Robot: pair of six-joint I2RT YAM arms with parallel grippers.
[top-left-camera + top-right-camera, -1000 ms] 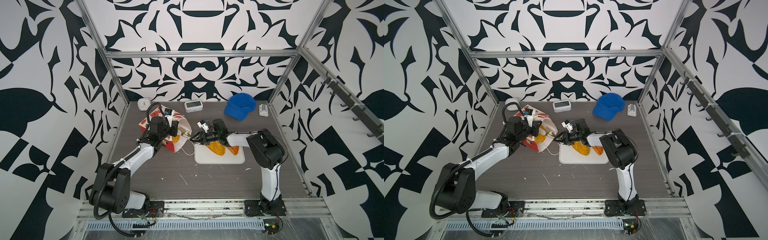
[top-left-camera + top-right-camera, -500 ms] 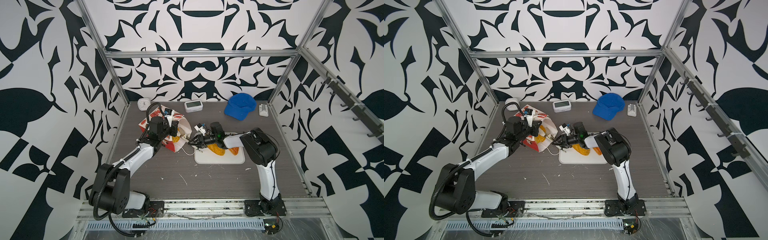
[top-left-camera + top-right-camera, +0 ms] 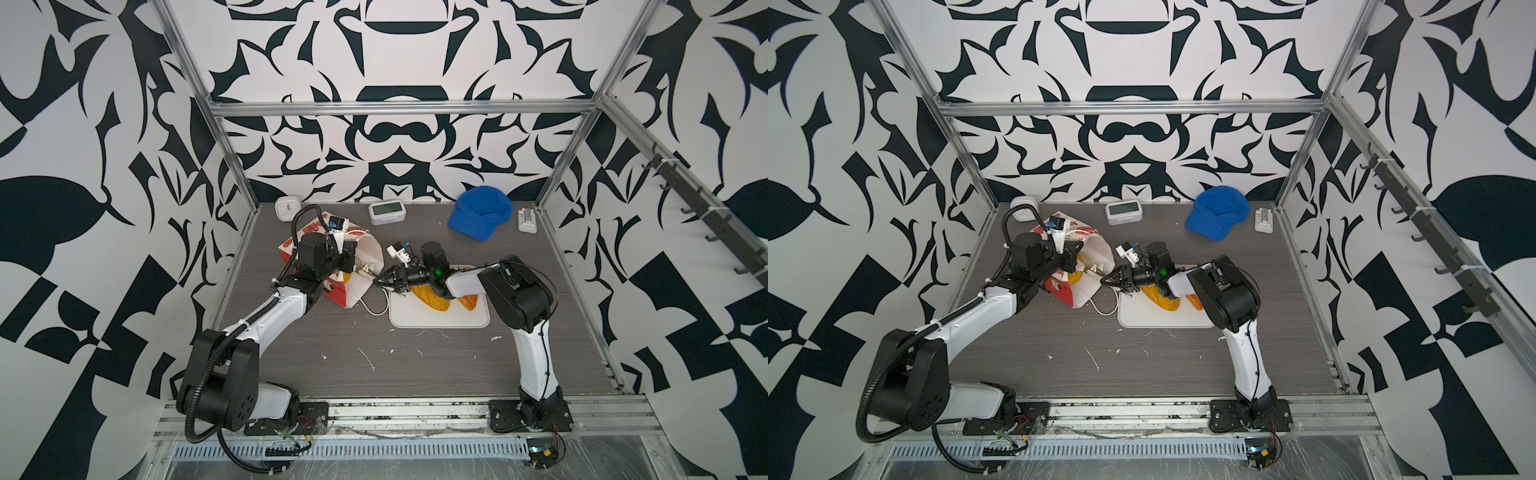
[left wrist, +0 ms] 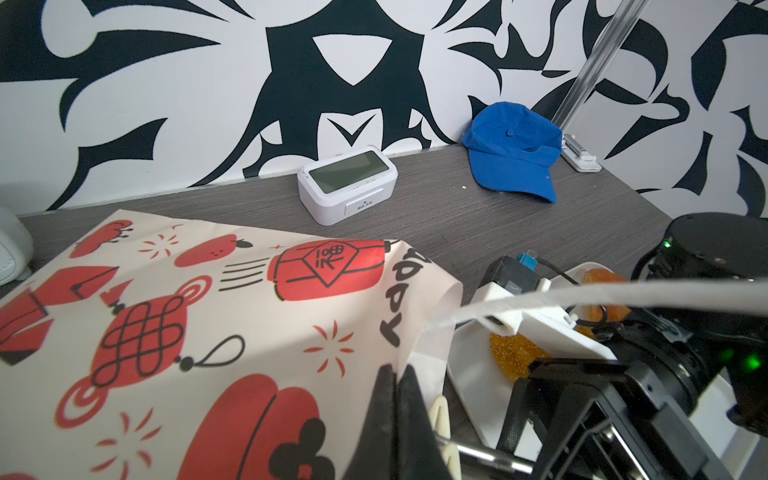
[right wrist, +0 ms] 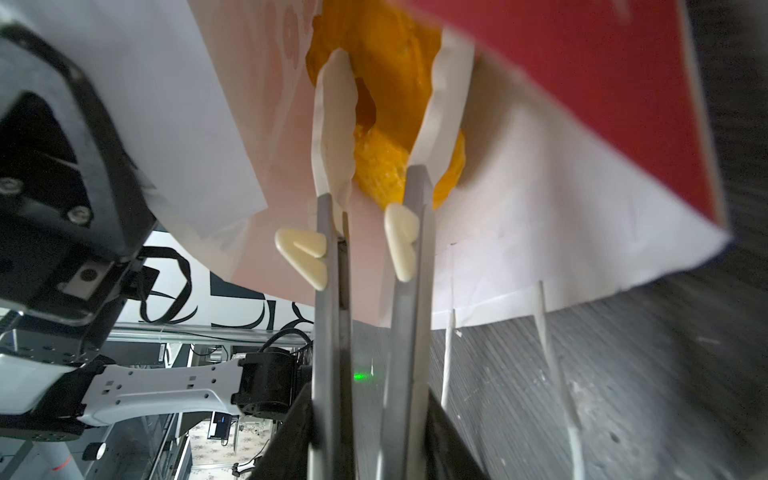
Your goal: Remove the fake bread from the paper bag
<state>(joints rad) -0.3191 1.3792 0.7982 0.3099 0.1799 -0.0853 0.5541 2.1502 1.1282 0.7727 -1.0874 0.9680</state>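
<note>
Furthest left, a round clock [image 3: 286, 208] stands behind the paper bag [image 3: 368, 251], near its closed end. The paper bag lies on its side on the table [image 3: 374, 353], red-and-white print up, its white-lined mouth turned to the right. The left gripper [image 4: 395, 376] sits at the upper rim of that mouth. In the left wrist view its black fingers [image 4: 411, 399] are pressed together with the bag's edge pinched between them. A cord handle [image 3: 374, 309] trails from the mouth onto the table in front of the bag. Behind the bag and to its right stands a digital clock [image 3: 385, 212].

The right gripper [image 5: 395, 62] reaches into the bag's mouth from the right. In the right wrist view its pale fingers [image 5: 334, 104] stand a narrow gap apart. A yellow piece of fake bread [image 5: 382, 166] inside the bag fills that gap and touches both. Whether they clamp it I cannot tell.

Just right of the bag's mouth lies a white tray [image 3: 415, 318]. On it, outside the bag, rest an oval loaf [image 3: 432, 297] and, further from the bag, an orange wedge [image 3: 469, 302], both partly hidden by the right arm. Well to the right of the bag, at the back wall, lies a blue cap [image 3: 480, 212], and beyond it a small white block [image 3: 527, 220].
</note>
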